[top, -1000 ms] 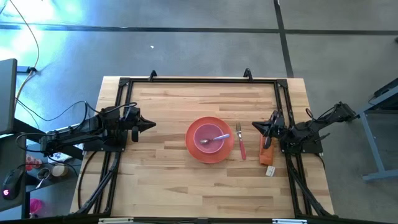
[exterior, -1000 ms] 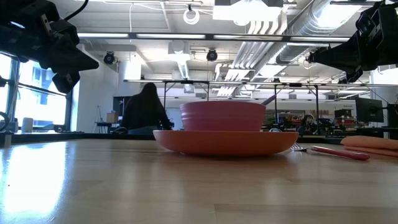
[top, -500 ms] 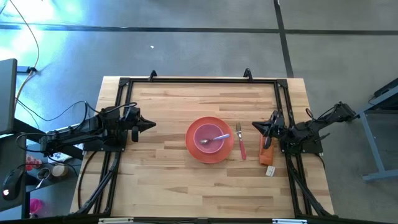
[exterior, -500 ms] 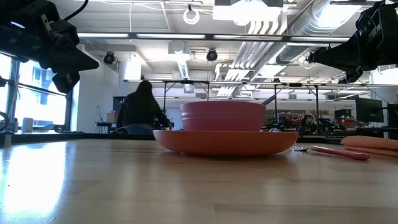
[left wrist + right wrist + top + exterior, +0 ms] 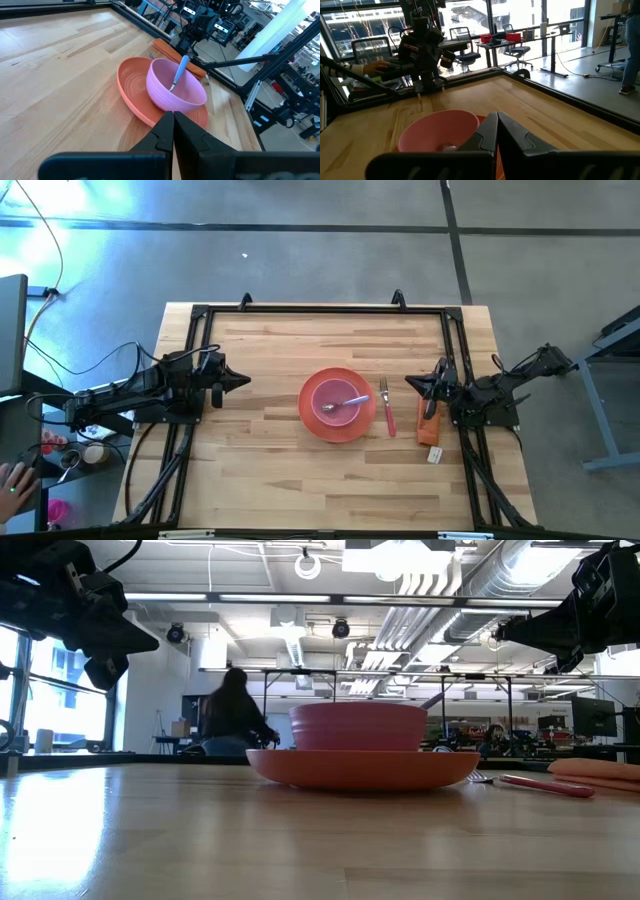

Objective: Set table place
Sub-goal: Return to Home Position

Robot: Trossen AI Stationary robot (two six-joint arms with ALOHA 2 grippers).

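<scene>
The left jaws and right jaws were clenched empty at the tabletop (image 5: 270, 350) sides; a stray inward swing could clip the plate (image 5: 308, 416), tipping the spoon (image 5: 350, 401) out.

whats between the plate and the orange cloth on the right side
The pink-handled fork lies between the orange plate and the folded orange cloth, apart from both. The high view shows this most clearly.

the left arm (image 5: 140, 386) stretches inward from its side, its left gripper (image 5: 243, 381) pinched closed and raised. opposite, the folded right arm (image 5: 498, 390) holds the right gripper (image 5: 409, 382) closed too, tips facing.
</scene>
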